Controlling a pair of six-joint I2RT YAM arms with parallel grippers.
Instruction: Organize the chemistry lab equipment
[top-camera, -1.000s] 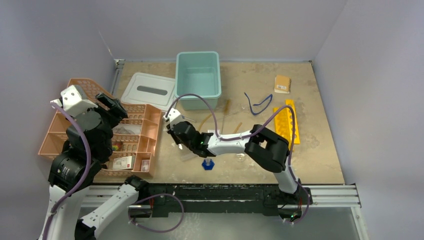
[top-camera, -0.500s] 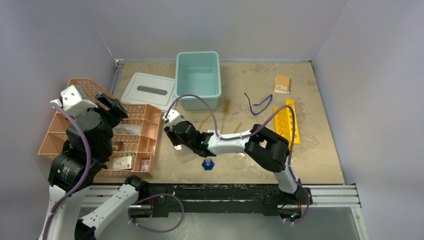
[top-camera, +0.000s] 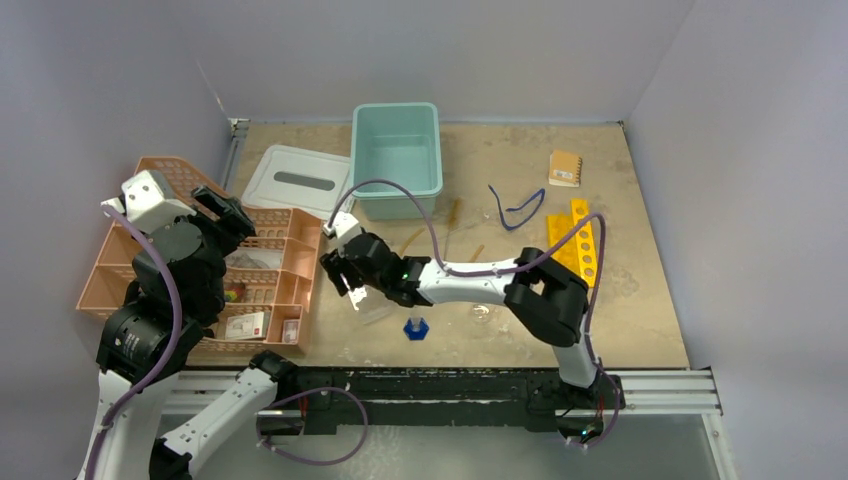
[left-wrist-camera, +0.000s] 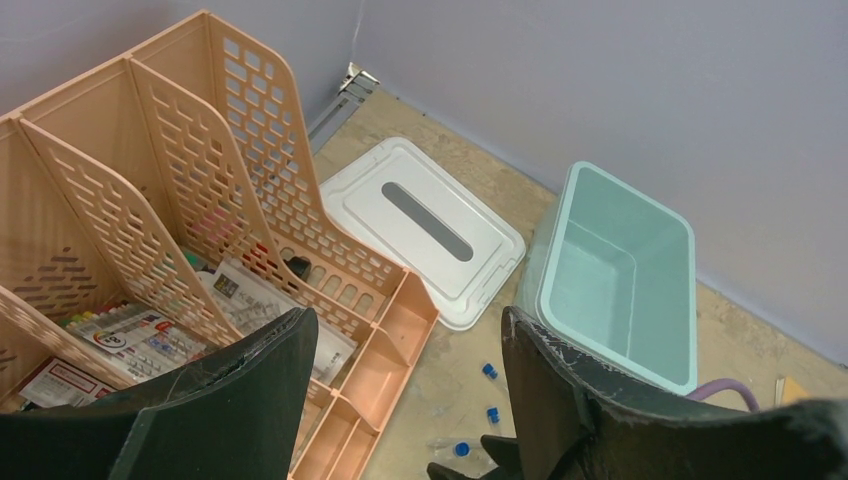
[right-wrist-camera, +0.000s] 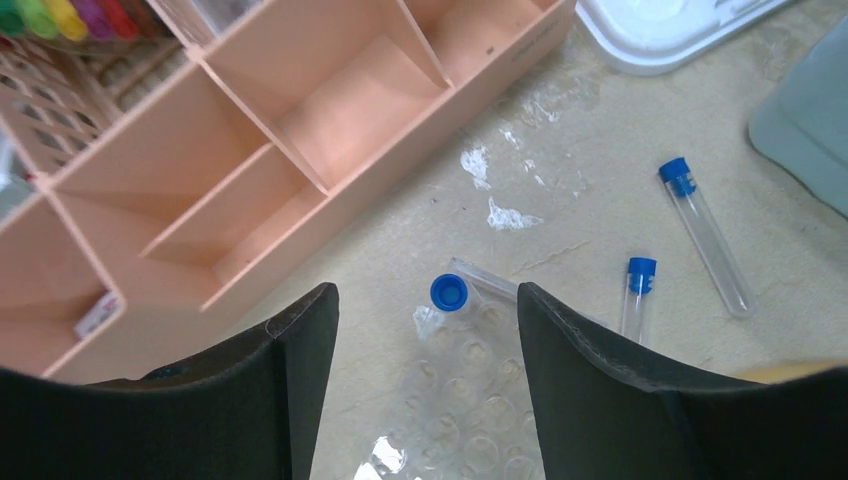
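Gaping empty, the right tool (right-wrist-camera: 425, 297) faces blue-capped tubes (right-wrist-camera: 700, 230) beside the peach tray (right-wrist-camera: 330, 215) (packets (left-wrist-camera: 140, 335) inside).

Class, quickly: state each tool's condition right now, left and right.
Left tool: open, holding nothing.
Right tool: open, empty, over a blue-capped tube.

Three blue-capped tubes (right-wrist-camera: 708, 243), one blue-based cylinder (top-camera: 416, 328), one teal bin (top-camera: 396, 107), one white lid (top-camera: 300, 180), one brown notebook (top-camera: 565, 168), one yellow rack (top-camera: 580, 210).
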